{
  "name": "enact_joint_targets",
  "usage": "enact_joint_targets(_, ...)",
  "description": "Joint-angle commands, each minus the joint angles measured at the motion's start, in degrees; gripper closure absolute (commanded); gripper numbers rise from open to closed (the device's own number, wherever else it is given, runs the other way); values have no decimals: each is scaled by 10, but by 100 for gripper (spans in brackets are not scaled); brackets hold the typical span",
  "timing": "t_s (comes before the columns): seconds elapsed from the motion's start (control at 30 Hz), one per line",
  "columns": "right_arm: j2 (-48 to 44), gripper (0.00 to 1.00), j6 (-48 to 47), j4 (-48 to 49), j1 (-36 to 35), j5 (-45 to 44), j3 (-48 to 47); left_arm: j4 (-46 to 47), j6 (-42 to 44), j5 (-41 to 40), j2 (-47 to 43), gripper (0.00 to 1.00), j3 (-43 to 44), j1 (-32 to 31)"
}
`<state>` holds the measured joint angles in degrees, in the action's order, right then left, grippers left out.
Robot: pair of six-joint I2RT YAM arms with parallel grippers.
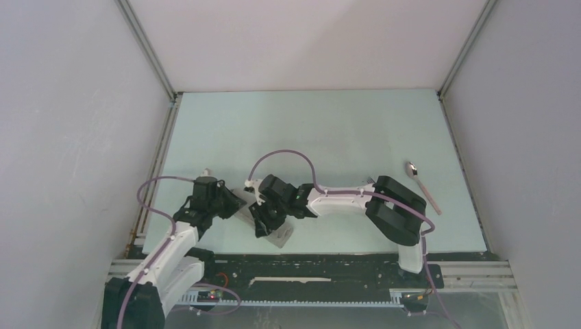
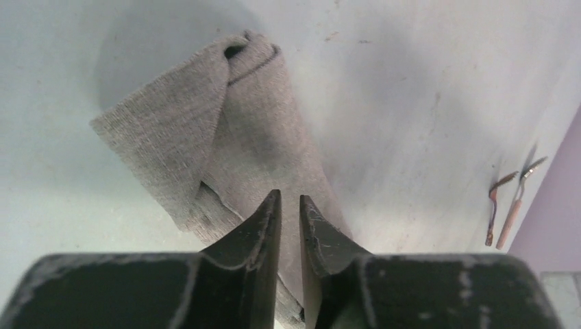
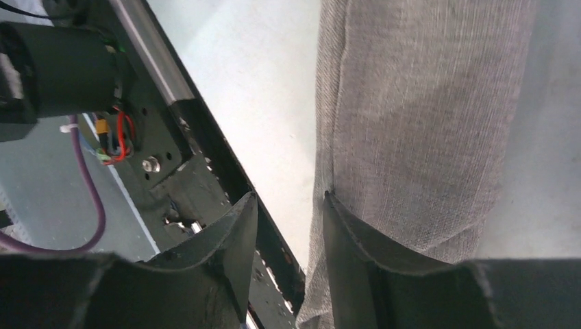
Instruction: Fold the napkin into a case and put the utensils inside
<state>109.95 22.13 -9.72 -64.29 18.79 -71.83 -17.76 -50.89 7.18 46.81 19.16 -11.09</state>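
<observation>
The napkin lies folded on the table near its front edge, directly under both grippers. The left gripper has its fingers almost together over the cloth, a slit between them; whether fabric is pinched cannot be told. The right gripper has its fingers apart, one tip against the napkin's long edge, nothing held. The overhead view hides most of the napkin beneath the arms but shows a spoon well apart to the right; the left wrist view shows two utensils there

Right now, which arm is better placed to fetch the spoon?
Right, probably: the spoon lies right of centre, near the right arm's base; the left gripper sits far across at the napkin.
</observation>
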Motion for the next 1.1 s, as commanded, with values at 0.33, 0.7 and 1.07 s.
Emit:
enact_joint_targets(0.33,6,54,37,49,5,15,76,15,14,-69,69,92,-38,33)
enact_joint_targets(0.7,-113,32,-55,-52,-42,-125,42,-21,27,-97,47,93,-8,33)
enact_joint_targets(1.07,-68,42,-26,16,-37,-85,100,-10,29,-112,92,96,-13,36)
